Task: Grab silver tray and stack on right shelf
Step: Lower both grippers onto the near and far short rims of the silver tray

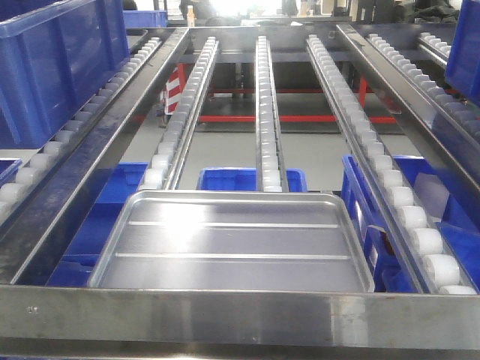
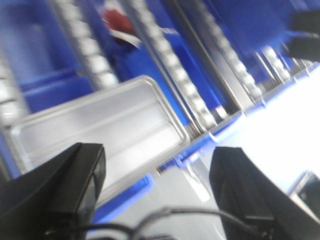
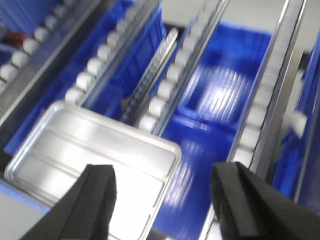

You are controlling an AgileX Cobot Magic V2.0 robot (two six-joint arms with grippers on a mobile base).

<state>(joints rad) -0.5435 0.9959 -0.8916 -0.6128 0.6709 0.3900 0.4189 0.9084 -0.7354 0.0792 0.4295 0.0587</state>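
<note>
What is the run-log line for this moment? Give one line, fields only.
silver tray: flat on roller rack, at front bar | left gripper: open, empty | right gripper: open, empty

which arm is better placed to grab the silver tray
Leaning right: the open right gripper faces one rim of the silver tray from a distance. The left gripper, also open, has the tray mostly beyond its fingertips.
</note>
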